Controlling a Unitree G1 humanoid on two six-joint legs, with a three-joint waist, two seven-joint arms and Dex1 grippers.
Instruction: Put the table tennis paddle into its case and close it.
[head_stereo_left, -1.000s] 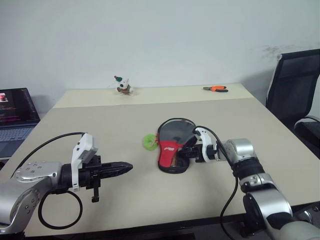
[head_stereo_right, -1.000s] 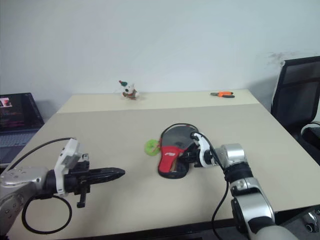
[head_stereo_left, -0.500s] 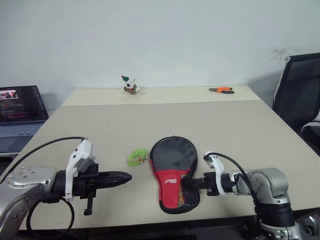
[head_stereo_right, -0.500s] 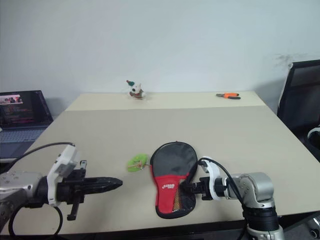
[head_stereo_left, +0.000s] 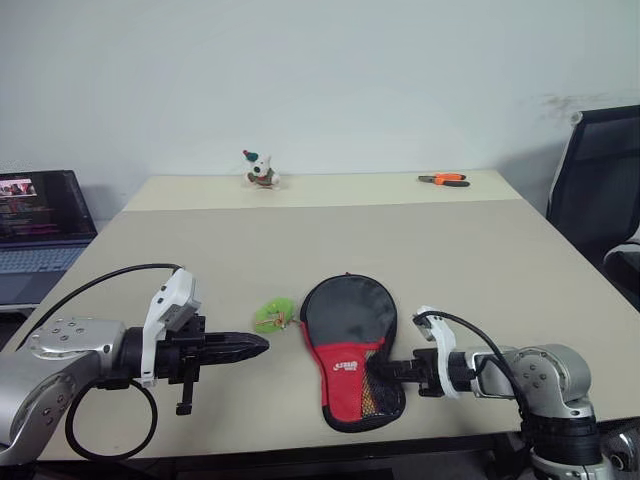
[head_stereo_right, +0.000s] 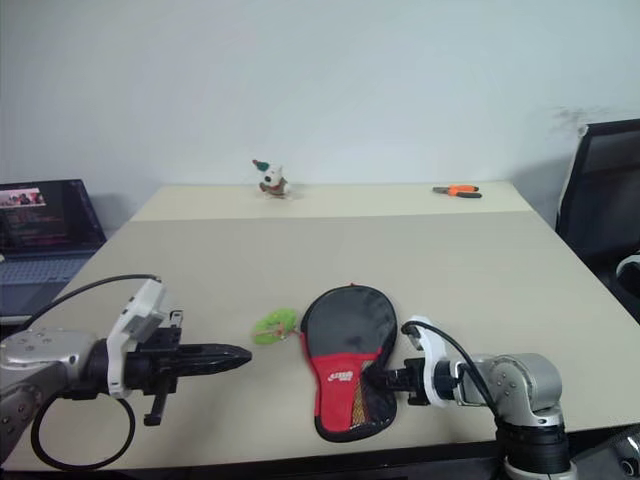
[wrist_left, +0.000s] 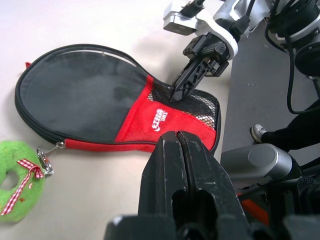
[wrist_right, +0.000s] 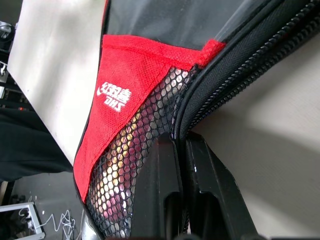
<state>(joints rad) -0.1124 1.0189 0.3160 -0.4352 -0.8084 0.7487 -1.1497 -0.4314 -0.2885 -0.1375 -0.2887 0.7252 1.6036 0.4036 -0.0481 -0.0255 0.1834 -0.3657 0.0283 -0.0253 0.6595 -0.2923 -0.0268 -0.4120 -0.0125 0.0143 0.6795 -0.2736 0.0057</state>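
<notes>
A broad beige table (head_stereo_left: 450, 250) stands before a plain white wall, with an open laptop (head_stereo_left: 40, 215) at far left and a black office chair (head_stereo_left: 595, 185) at right. The paddle-shaped black fabric case (head_stereo_left: 350, 345) with its red panel lies near the front edge. The right gripper (head_stereo_left: 385, 370) is pinched on the case's mesh end; the left gripper (head_stereo_left: 255, 346), jaws together, holds nothing.

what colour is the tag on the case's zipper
Green, with a red-checked ribbon, on the case; clearest in the left wrist view.
</notes>
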